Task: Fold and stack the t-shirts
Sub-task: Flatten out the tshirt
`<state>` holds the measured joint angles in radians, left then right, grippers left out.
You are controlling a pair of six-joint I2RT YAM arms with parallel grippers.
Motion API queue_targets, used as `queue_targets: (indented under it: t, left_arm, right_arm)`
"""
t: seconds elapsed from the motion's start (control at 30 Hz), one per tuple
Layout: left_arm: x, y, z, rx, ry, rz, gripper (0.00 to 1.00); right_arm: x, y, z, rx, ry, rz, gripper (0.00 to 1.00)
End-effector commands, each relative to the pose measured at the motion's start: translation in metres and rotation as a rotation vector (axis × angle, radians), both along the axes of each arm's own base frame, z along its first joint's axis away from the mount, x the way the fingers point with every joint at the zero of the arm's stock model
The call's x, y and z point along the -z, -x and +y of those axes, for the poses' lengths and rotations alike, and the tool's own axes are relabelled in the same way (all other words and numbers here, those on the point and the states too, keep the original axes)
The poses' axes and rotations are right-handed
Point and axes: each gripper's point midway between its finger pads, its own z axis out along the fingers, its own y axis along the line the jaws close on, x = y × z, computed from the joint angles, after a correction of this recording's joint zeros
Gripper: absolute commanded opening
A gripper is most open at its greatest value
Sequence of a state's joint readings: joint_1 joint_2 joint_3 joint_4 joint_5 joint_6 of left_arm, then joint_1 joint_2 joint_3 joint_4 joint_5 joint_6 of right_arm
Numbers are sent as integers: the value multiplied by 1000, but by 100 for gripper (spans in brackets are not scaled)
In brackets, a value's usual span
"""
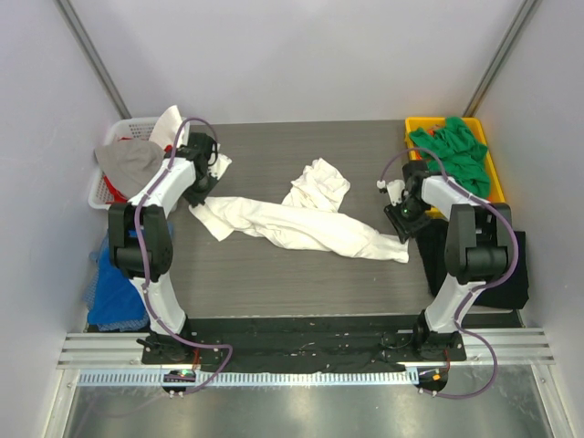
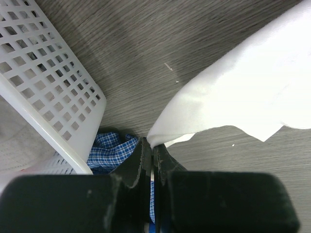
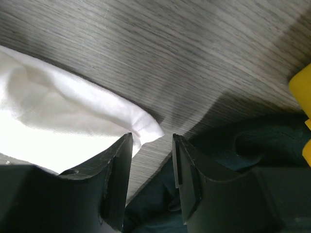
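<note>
**White t-shirt stretched between two tools**

From the top camera we see the white t-shirt [image 1: 301, 222] lying twisted across the middle of the desk [image 1: 274, 274], with a bunched lump at its far side. Its left end reaches the left tool [image 1: 196, 203] and its right end lies just by the right tool [image 1: 400, 224]. From this height we cannot tell how far either tool is open. The green t-shirts [image 1: 452, 151] are heaped in a yellow bin [image 1: 412, 129] at the far right corner. A black t-shirt [image 1: 506, 265] lies at the right edge. A white basket [image 1: 102, 187] holding a grey cloth [image 1: 132, 160] stands at the far left.

From the left wrist we see the left tool [image 2: 149, 151] with its fingers pressed together, pinching the edge of the white t-shirt [image 2: 243, 92], which fans out to the right above the desk [image 2: 146, 48]. The white basket [image 2: 43, 73] is on the left, and a blue checked cloth [image 2: 114, 149] lies beneath it.

From the right wrist we see the right tool [image 3: 151, 141] with its fingers parted, gripping nothing. A corner of the white t-shirt [image 3: 58, 121] rests on the desk [image 3: 194, 48] at the gap between the fingertips. A dark cloth [image 3: 243, 145] lies to the right, beside the yellow bin [image 3: 302, 87].
</note>
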<state>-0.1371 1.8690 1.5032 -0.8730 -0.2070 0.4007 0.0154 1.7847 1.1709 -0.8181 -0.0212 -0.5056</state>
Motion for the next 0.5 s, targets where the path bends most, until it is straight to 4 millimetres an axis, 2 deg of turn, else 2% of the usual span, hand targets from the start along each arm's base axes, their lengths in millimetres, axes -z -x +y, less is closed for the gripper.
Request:
queue_targets:
  t: [0.0, 0.33, 0.47]
  left_arm:
    - [-9, -6, -4, 9, 10, -24, 0]
    - [-9, -4, -4, 11, 14, -23, 0]
    - [-9, -4, -5, 13, 17, -24, 0]
  right_arm:
    - [-4, -15, 2, 0, -14, -40, 46]
    - [13, -15, 6, -5, -40, -14, 46]
    - [20, -14, 9, -14, -54, 0, 41]
